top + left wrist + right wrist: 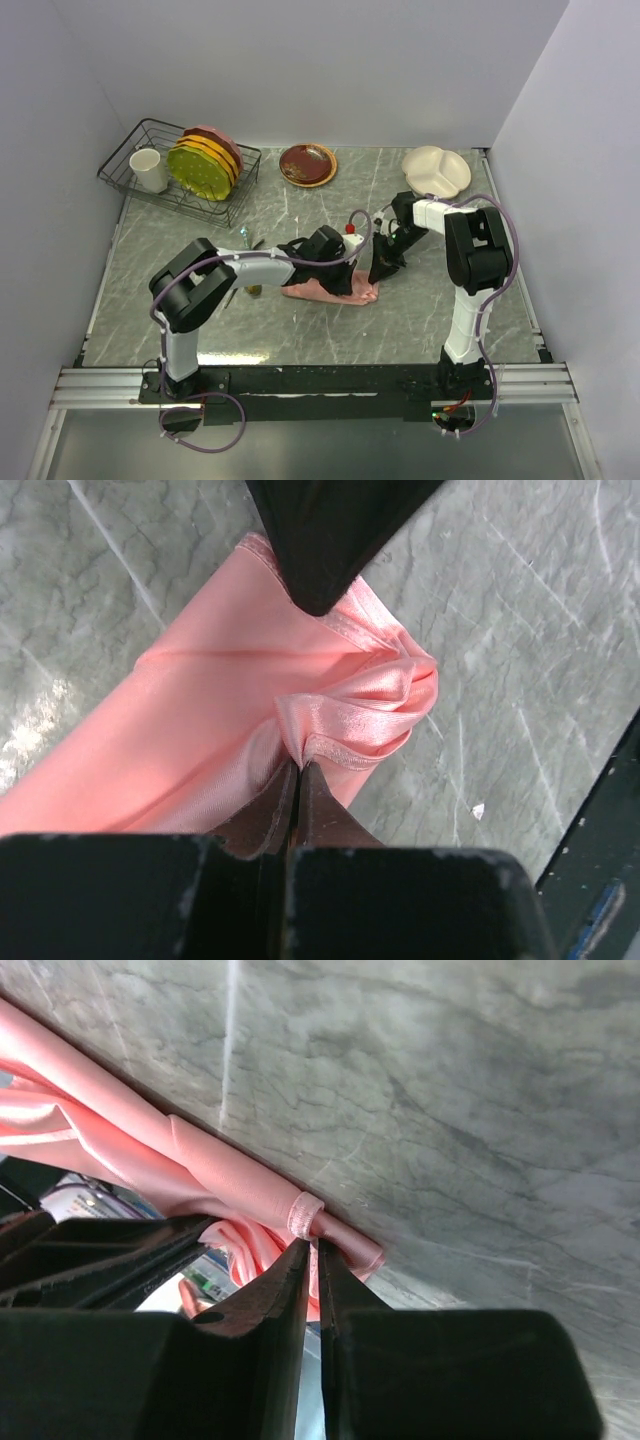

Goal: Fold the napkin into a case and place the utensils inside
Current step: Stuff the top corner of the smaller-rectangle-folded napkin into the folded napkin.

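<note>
The salmon-pink napkin [322, 291] lies bunched on the marble table [300, 330], partly under the left arm. My left gripper [352, 280] is shut on a gathered fold at the napkin's corner [350, 715]; its fingertips [297, 765] pinch the cloth. My right gripper [382, 270] is shut on the hemmed edge of the napkin [305, 1215], with its tips [312, 1245] on the hem right beside the left gripper. The utensils show only partly beside the left arm: dark handles [248, 238] and a gold head [253, 291].
A wire dish rack [130, 180] at the back left holds a white cup [150, 170] and upright plates [205, 162]. A brown plate [307, 164] and a cream divided dish [437, 170] sit at the back. White walls enclose the table.
</note>
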You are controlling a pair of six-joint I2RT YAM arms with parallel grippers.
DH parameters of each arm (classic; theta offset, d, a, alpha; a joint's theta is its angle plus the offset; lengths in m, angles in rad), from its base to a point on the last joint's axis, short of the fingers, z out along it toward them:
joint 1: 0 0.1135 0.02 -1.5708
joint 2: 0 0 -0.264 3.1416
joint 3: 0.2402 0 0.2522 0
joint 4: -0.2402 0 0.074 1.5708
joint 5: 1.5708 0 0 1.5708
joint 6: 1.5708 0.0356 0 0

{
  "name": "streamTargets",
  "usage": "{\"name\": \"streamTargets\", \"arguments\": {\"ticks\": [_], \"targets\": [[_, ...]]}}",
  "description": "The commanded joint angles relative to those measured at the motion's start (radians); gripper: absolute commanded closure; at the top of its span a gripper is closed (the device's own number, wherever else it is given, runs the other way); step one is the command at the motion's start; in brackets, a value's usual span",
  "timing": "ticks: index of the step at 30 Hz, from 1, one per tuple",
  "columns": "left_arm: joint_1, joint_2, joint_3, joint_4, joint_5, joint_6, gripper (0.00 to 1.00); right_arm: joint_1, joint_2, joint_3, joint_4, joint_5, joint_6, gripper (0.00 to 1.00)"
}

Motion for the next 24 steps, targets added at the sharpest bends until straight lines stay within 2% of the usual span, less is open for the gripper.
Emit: {"name": "streamTargets", "arguments": {"ticks": [1, 9, 15, 24], "targets": [[0.024, 0.043, 0.063, -0.034, 0.088, -0.048, 0.99, 0.011, -0.044, 0.01, 0.134, 0.124, -0.081, 0.82], [0.055, 0.1, 0.1, -0.049, 0.154, -0.077, 0.99, 0.04, -0.216, -0.065, 0.22, 0.058, -0.118, 0.8], [0.09, 0.129, 0.112, -0.052, 0.192, -0.102, 0.99, 0.072, -0.299, -0.151, 0.318, 0.077, -0.116, 0.77], [0.107, 0.145, 0.112, -0.04, 0.23, -0.111, 0.99, 0.122, -0.414, -0.279, 0.444, 0.133, -0.246, 0.68]]}}
